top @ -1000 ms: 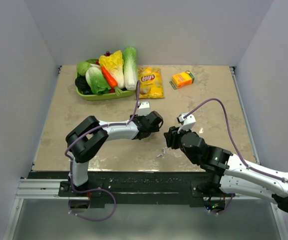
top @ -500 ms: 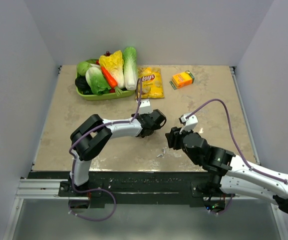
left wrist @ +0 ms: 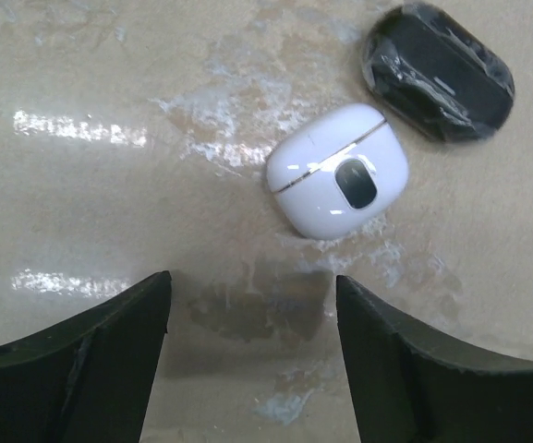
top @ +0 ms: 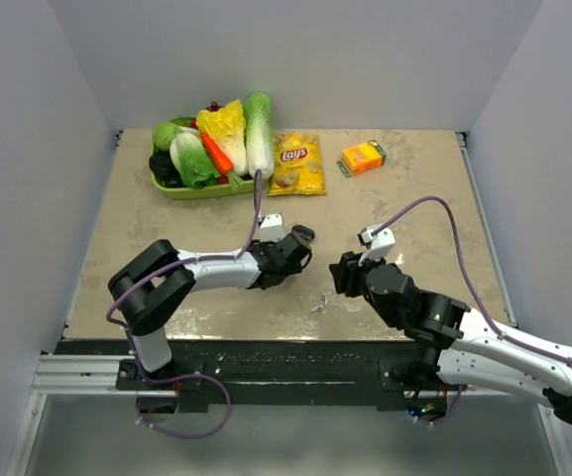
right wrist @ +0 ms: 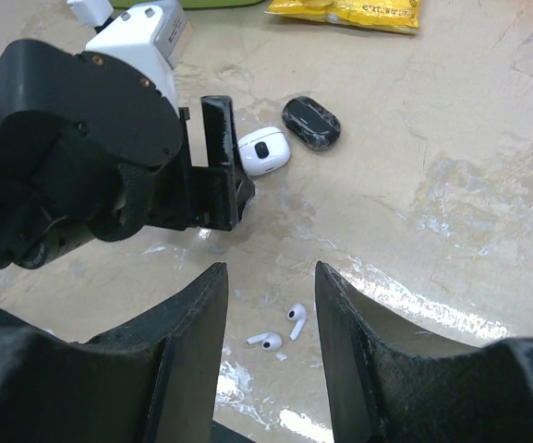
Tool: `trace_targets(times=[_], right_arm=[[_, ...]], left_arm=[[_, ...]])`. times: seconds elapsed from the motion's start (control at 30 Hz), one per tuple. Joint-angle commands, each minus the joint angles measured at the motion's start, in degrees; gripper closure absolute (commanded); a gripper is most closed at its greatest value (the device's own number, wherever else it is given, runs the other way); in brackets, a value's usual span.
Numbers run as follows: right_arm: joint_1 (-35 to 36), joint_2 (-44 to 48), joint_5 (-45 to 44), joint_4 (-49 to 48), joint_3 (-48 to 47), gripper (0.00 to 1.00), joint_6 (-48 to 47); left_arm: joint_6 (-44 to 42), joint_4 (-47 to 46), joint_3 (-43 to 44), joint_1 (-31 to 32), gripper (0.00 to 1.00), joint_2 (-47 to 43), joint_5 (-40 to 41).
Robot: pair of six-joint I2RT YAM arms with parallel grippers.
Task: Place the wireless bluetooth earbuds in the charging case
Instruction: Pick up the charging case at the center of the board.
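The earbuds are two small white stemmed pieces, not black: one (right wrist: 266,341) and the other (right wrist: 296,318) lie side by side on the table, seen as a white speck in the top view (top: 319,301). My right gripper (right wrist: 271,281) is open high above them; it also shows in the top view (top: 340,273). The white charging case (left wrist: 338,171) lies closed on the table, also in the right wrist view (right wrist: 264,150). My left gripper (left wrist: 252,360) is open and empty just short of the case, as the top view (top: 290,253) shows.
A black oval object in clear wrap (left wrist: 440,70) lies just beyond the case, also in the top view (top: 303,234). At the back stand a green tray of vegetables (top: 181,189), a yellow chip bag (top: 297,164) and an orange box (top: 362,157).
My left arm has pulled back to the left and towards the near edge, uncovering the black oval object. My right arm has hardly moved.
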State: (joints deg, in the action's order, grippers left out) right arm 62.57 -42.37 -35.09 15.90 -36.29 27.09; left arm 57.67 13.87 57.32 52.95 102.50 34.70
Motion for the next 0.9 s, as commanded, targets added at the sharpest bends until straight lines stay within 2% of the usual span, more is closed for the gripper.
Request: trace_targets(times=[0.0,0.03,0.1,0.13,0.2,0.23,0.87], right_arm=[[-0.16,0.09,-1.47,-1.14,-1.06,0.54,1.12],[-0.08,0.18,-1.56,-1.05,-1.06,0.54,1.12],[-0.16,0.62,-1.56,-0.61,-1.23,0.54,1.30],[-0.16,0.80,-1.56,-0.35,-1.32,0.54,1.30],[-0.08,1.32,-1.56,0.09,-1.41,0.54,1.47],[-0.16,1.50,-1.39,0.27,-1.41,0.54,1.56],[-0.16,0.71,-1.65,0.36,-1.85,0.54,0.86]], left_arm=[[-1.24,-5.95,-1.86,1.81,0.31,-1.78,-3.76],[-1.42,-6.65,-2.12,1.81,0.42,-1.43,-4.20],[-1.68,-8.93,-2.47,1.81,0.54,-1.25,-5.60],[-2.03,-9.73,-2.91,1.81,0.67,-0.99,-5.78],[-2.12,-11.57,-3.18,1.81,0.83,-0.98,-6.40],[-2.91,-12.45,-3.27,1.63,1.00,-0.64,-6.22],[-5.81,-14.48,-2.21,-4.43,1.00,1.39,-6.75]])
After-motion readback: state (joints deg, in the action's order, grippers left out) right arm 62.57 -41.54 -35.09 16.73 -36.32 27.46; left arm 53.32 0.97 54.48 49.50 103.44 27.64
